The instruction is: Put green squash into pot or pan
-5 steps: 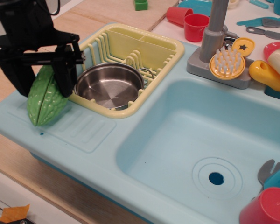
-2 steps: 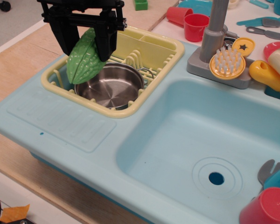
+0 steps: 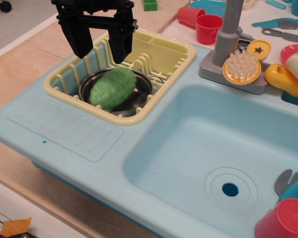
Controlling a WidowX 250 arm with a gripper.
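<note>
Resting in the pan (image 3: pixel 139 91) (inside the rack (image 3: pixel 161 49)), the squash (image 3: pixel 112 88) lies beneath the gripper (image 3: pixel 101 47), jaws spread, empty.

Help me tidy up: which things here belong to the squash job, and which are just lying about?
Job: squash, pan, gripper with jaws open.
Lying about: dish rack, red cups, brush, faucet, green block.

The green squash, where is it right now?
The green squash lies in the steel pan inside the yellow dish rack, left of the sink basin, below the open gripper.
</note>
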